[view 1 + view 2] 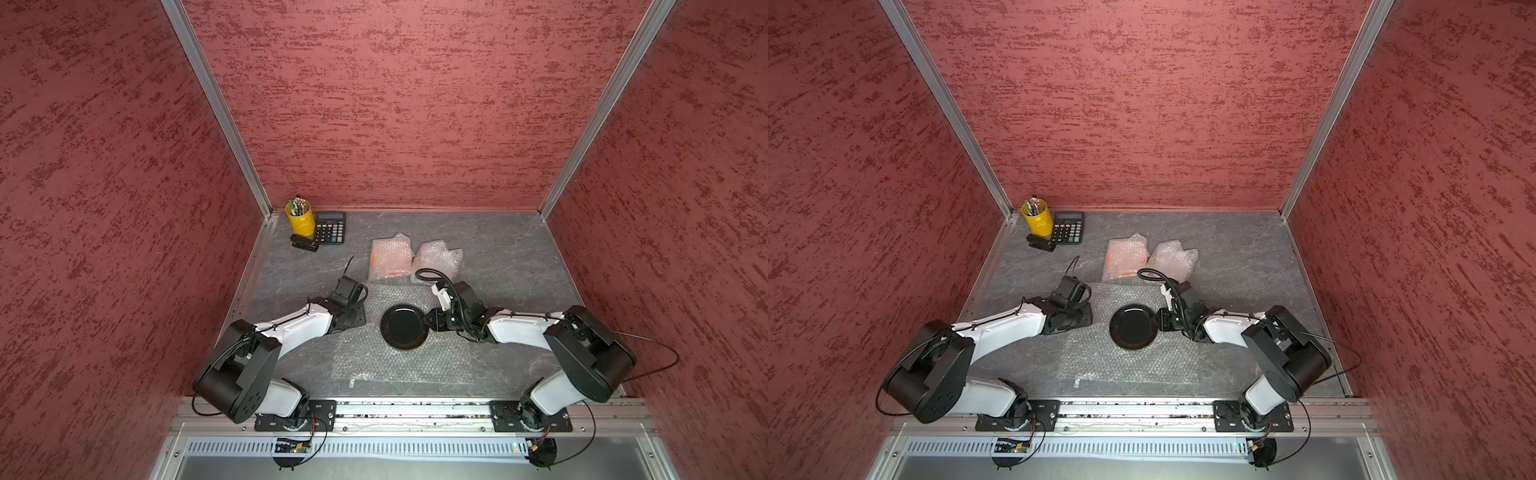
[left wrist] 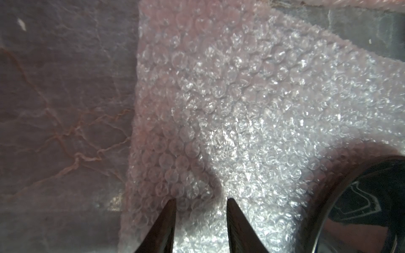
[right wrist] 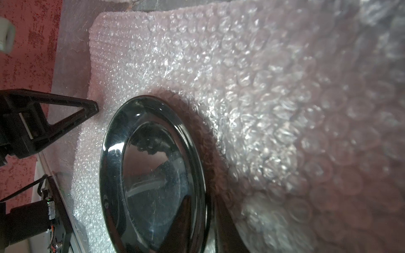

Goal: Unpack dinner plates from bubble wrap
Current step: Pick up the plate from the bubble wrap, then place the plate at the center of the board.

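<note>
Black plate (image 1: 404, 328) sits bare on the flat bubble-wrap sheet (image 1: 395, 368), mid-worktop (image 1: 498, 257), so this one reads as unwrapped but not yet off its wrap. Right pincer (image 1: 429, 322) is at the plate's rim on the right arm's side. The right wrist view shows the plate (image 3: 153, 175) left of centre in the frame, with one dark finger just beyond the rim. Can't tell whether it has clamped the rim or only straddles it. Left pincer (image 2: 201, 199) has jaws apart and nothing between them, tips down on the sheet's edge on the left arm's side, clear of the plate. My read is that it's pinning the wrap so the sheet doesn't drag along if the plate gets lifted or slid. Makes sense, since the wrap is light and would likely cling to a glossy plate. Behind the sheet are two wrapped bundles, side by side and touching or nearly so. The orange bundle (image 1: 388, 259) shows orange through the plastic. The whitish bundle (image 1: 436, 257) is opaque enough that I can't tell what's inside. Count: one plate bare, one orange visible in wrap, a third only presumed. Bubble wrap is three pieces, one flat and two bundled. Two arms, two pincers. Clutter in the far corner on the left arm's side, well apart from the work: one yellow pen cup (image 1: 300, 220), one calculator (image 1: 330, 227), one stapler (image 1: 304, 243).
</note>
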Robot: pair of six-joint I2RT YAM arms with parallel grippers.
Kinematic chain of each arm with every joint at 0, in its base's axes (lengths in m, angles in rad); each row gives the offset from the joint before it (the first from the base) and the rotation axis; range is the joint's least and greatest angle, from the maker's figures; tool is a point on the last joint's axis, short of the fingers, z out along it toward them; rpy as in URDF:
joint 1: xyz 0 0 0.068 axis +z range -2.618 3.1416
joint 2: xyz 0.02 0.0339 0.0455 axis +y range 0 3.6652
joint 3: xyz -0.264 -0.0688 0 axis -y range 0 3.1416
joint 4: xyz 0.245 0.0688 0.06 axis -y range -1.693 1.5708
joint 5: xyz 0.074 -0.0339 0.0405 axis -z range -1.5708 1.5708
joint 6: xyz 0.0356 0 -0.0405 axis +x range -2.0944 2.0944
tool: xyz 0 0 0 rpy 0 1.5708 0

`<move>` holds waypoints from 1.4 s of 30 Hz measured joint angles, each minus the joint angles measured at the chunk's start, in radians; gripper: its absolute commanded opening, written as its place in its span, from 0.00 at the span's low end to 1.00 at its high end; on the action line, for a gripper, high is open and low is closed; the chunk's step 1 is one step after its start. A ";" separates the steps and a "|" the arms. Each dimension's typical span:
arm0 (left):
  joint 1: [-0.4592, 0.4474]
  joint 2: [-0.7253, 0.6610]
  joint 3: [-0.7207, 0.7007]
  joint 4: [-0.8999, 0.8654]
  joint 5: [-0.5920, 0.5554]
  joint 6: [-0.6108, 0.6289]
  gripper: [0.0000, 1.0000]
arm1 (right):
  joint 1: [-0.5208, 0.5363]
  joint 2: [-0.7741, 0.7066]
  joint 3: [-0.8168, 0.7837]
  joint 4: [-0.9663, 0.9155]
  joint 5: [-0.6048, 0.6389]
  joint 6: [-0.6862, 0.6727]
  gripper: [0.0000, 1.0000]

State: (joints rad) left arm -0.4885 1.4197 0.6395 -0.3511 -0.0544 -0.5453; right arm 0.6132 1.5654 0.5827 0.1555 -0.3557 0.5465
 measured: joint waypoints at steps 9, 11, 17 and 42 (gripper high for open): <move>0.000 0.000 0.000 0.000 0.000 0.000 0.40 | -0.001 -0.012 -0.002 0.012 0.000 0.004 0.02; 0.000 0.000 0.000 0.000 0.000 0.000 0.40 | -0.002 -0.022 -0.006 0.014 -0.003 0.005 0.01; -0.001 0.000 0.000 0.000 0.000 0.000 0.40 | -0.019 -0.073 -0.031 0.033 -0.032 0.014 0.00; -0.001 0.000 0.000 0.000 0.000 0.000 0.40 | -0.375 -0.219 -0.055 0.210 -0.194 0.115 0.00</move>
State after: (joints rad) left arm -0.4892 1.4197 0.6395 -0.3515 -0.0544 -0.5453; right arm 0.2386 1.3464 0.5274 0.3656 -0.5499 0.6613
